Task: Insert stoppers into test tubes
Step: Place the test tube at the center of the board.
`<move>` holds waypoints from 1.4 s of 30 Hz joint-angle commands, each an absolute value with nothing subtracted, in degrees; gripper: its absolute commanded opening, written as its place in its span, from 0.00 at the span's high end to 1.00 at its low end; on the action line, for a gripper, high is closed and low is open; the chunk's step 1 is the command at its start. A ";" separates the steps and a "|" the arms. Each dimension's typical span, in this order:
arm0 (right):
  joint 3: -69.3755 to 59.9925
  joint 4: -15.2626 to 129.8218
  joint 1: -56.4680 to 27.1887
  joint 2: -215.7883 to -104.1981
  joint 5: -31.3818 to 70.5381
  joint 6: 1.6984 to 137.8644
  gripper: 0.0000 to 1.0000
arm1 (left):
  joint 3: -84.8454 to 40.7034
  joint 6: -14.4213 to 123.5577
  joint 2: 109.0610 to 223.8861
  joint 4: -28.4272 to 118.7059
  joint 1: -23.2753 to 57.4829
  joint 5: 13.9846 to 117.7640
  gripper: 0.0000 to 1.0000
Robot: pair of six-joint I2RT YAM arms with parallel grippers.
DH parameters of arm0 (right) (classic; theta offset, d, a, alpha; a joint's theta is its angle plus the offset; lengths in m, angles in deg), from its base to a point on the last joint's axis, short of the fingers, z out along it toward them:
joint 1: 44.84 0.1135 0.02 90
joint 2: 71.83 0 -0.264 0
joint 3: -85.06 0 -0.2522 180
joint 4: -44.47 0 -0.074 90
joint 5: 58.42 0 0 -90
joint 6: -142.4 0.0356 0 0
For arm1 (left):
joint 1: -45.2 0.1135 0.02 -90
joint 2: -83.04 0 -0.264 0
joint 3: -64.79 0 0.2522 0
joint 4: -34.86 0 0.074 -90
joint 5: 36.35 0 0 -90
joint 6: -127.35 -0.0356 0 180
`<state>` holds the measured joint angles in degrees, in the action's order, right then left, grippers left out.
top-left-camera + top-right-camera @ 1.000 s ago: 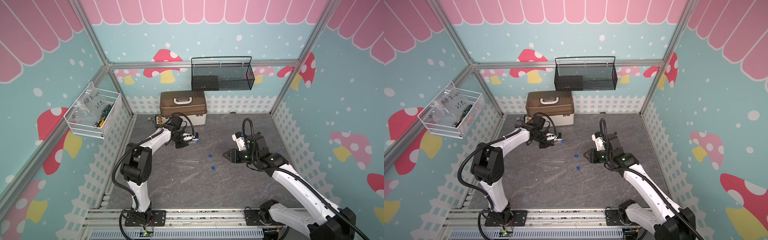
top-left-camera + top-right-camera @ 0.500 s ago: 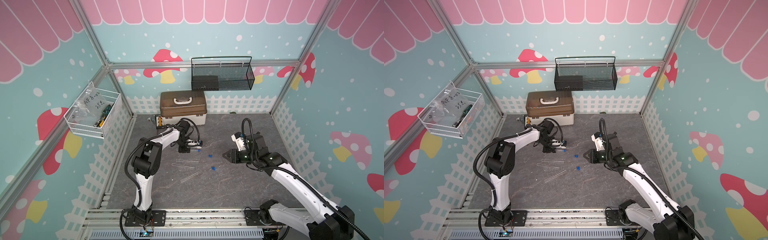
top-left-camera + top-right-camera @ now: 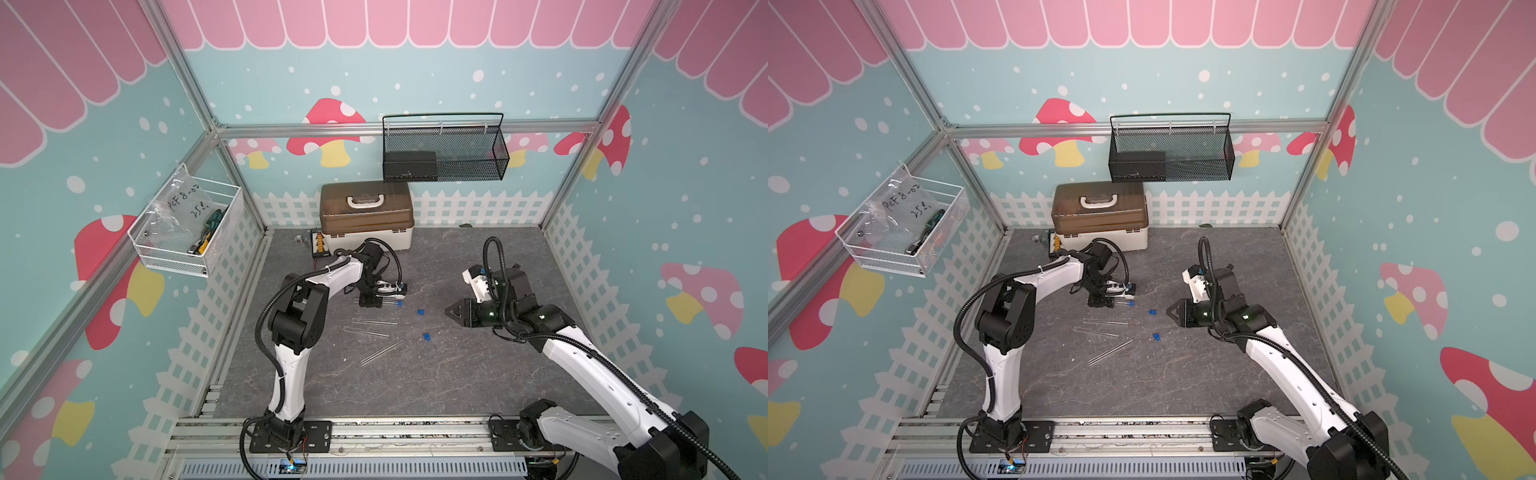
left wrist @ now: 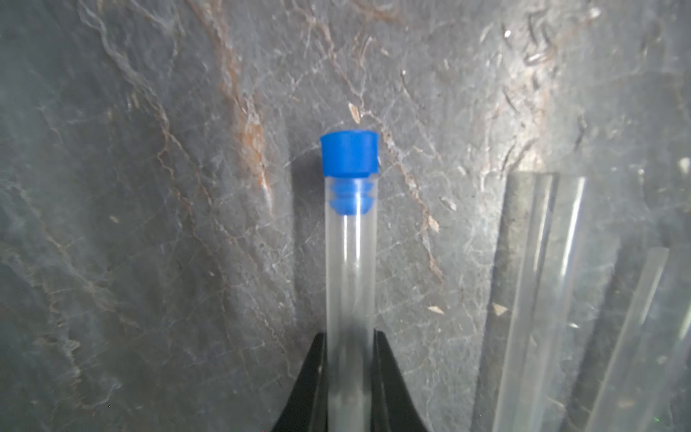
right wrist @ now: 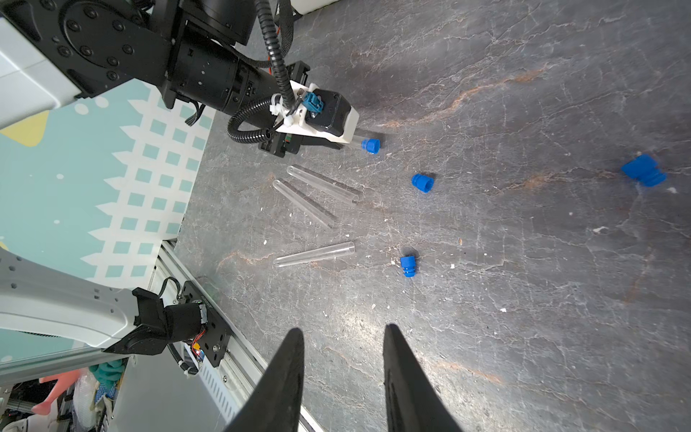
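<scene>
One test tube (image 4: 349, 262) (blue stopper (image 4: 349, 153) seated) sits clamped in the left gripper (image 4: 349, 334); lay it flat, clear of three bare tubes (image 5: 322, 185) beside the jaws. Right gripper (image 5: 343, 329) gapes empty, loose stoppers (image 5: 422, 182) ahead

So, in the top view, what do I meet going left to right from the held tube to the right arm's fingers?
Stoppered test tube → far loose stopper → near loose stopper → right fingers. The bare tubes overlap it: left out.
</scene>
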<state>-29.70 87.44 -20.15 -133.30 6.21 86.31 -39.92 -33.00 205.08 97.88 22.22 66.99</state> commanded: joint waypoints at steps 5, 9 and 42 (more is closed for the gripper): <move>-30.29 88.99 -20.67 -132.65 5.60 85.36 0.65 | -41.30 -35.38 207.02 98.32 22.00 66.74 0.91; -30.30 89.08 -20.71 -132.60 5.45 85.27 0.65 | -41.25 -35.43 207.27 98.09 22.00 66.54 0.90; -30.64 89.96 -20.94 -130.80 5.74 85.02 0.65 | -31.12 -22.51 185.66 80.27 22.80 80.13 0.69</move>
